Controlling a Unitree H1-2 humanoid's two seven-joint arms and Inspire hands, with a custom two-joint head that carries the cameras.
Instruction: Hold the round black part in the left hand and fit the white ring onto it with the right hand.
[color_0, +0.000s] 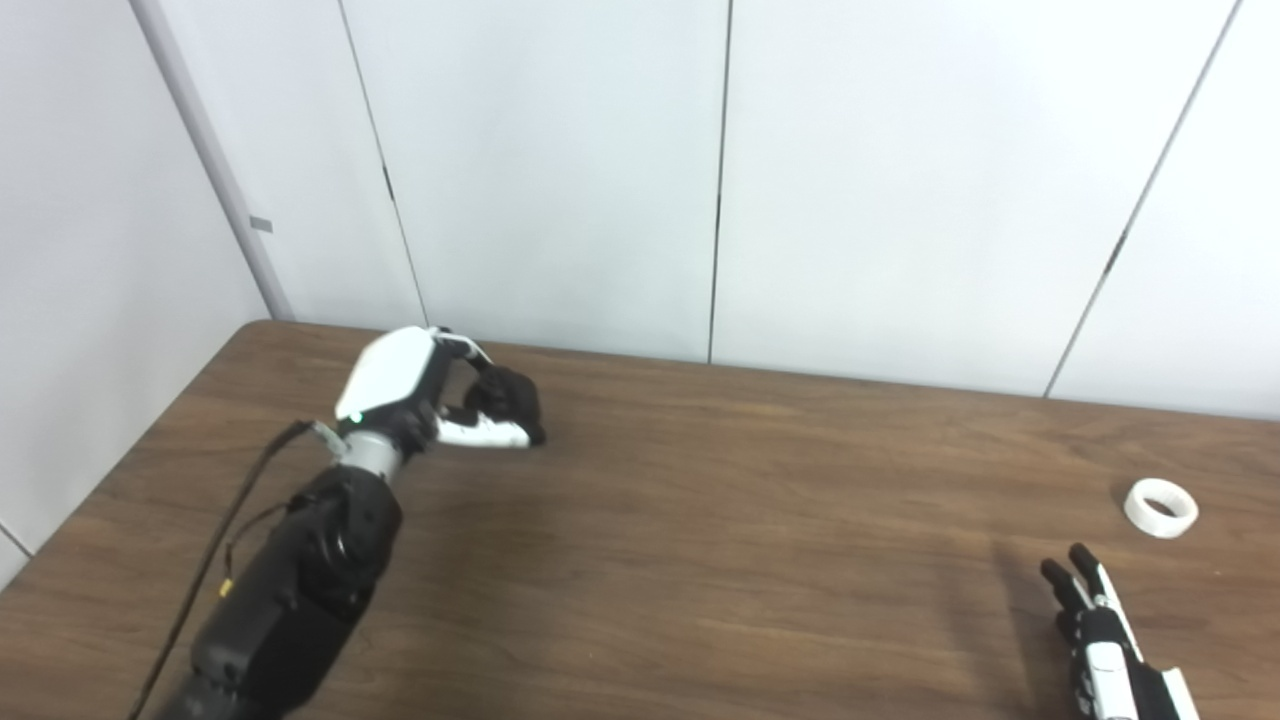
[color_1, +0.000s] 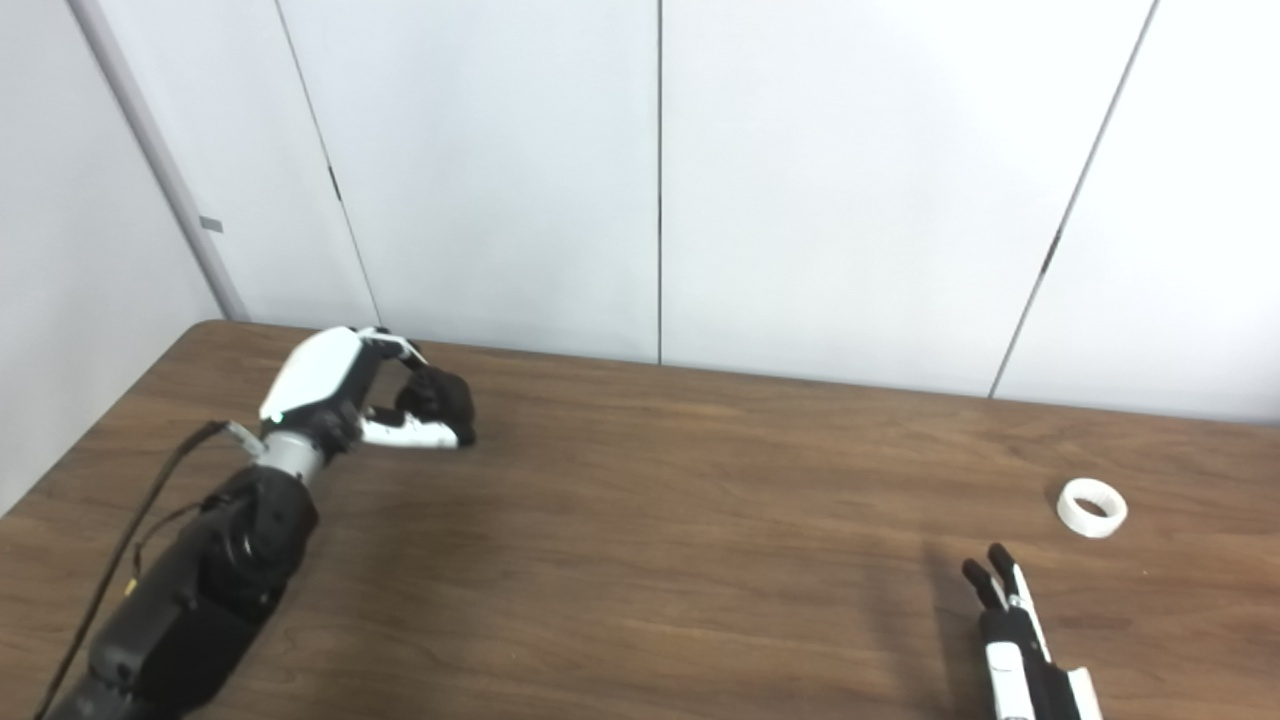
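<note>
left hand (color_0: 440, 395) grasping round black part (color_0: 510, 398) | right hand (color_0: 1100, 640) released, fingers straight | white ring (color_0: 1160, 507) on table (color_0: 700, 520)

Left hand (color_0: 430, 395): white glossy back shell, black fingers, white thumb segment, silver wrist collar; black forearm casing with external black cable; right hand (color_0: 1100, 640): black-and-white fingers.

Tabletop (color_0: 700, 520): dark wood grain, smooth, low sheen. Ring (color_0: 1160, 507): matt white plastic. Left hand (color_0: 430, 395): glossy white shell, black fingers. Wall (color_0: 900, 180): smooth white panels.
</note>
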